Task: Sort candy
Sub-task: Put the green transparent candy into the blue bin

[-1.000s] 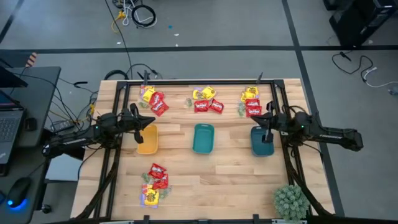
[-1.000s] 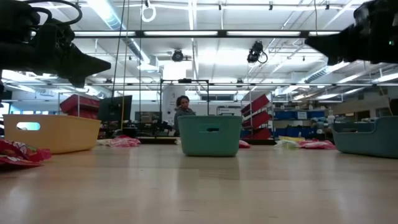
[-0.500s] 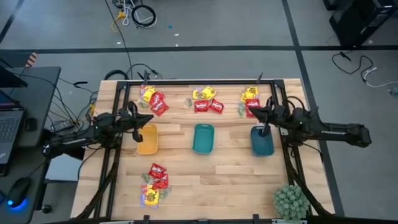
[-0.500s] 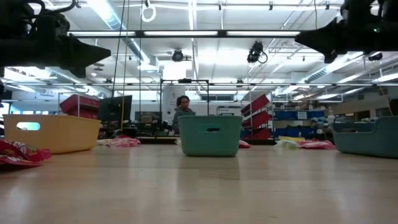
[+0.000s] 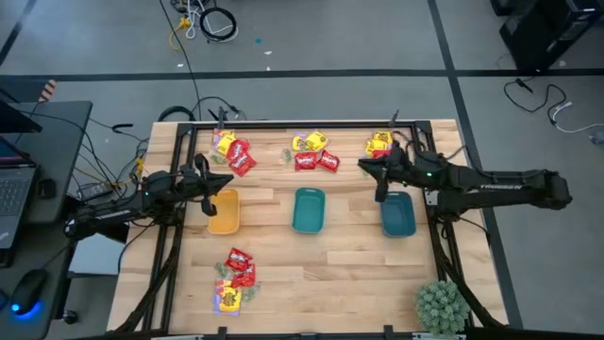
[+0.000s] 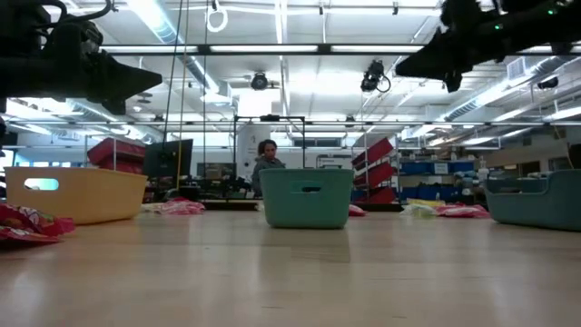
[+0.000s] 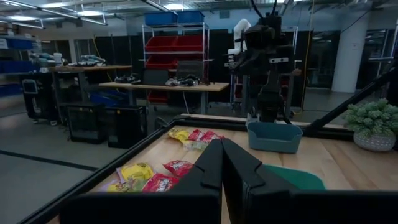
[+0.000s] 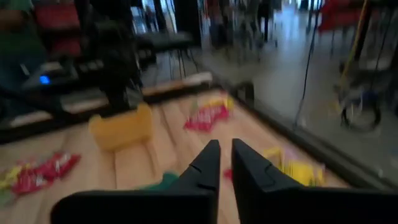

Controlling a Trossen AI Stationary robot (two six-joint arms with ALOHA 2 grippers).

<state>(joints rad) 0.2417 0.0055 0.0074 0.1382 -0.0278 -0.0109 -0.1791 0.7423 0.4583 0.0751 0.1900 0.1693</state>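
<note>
Candy lies in loose piles on the wooden table: at the far left (image 5: 233, 151), far middle (image 5: 311, 153), far right (image 5: 379, 144) and near left (image 5: 234, 279). The packets are red, yellow and dull green. My left gripper (image 5: 229, 182) is shut and hangs level above the far end of the yellow tray (image 5: 224, 212), holding nothing. My right gripper (image 5: 361, 167) hangs in the air between the middle teal tray (image 5: 309, 210) and the right teal tray (image 5: 397, 214). It points toward the table's left. In the right wrist view a narrow gap shows between its fingertips (image 8: 225, 150), with nothing in it.
A spiky green plant (image 5: 441, 304) stands at the near right corner. Black frame rails (image 5: 283, 123) run along the table's far edge and sides. Bare wood lies between the trays and the near edge. A person (image 6: 266, 163) sits far off in the room.
My right gripper has swung from over the right teal tray toward the table's left, ending beyond that tray's left side. My left gripper has stayed over the yellow tray.
</note>
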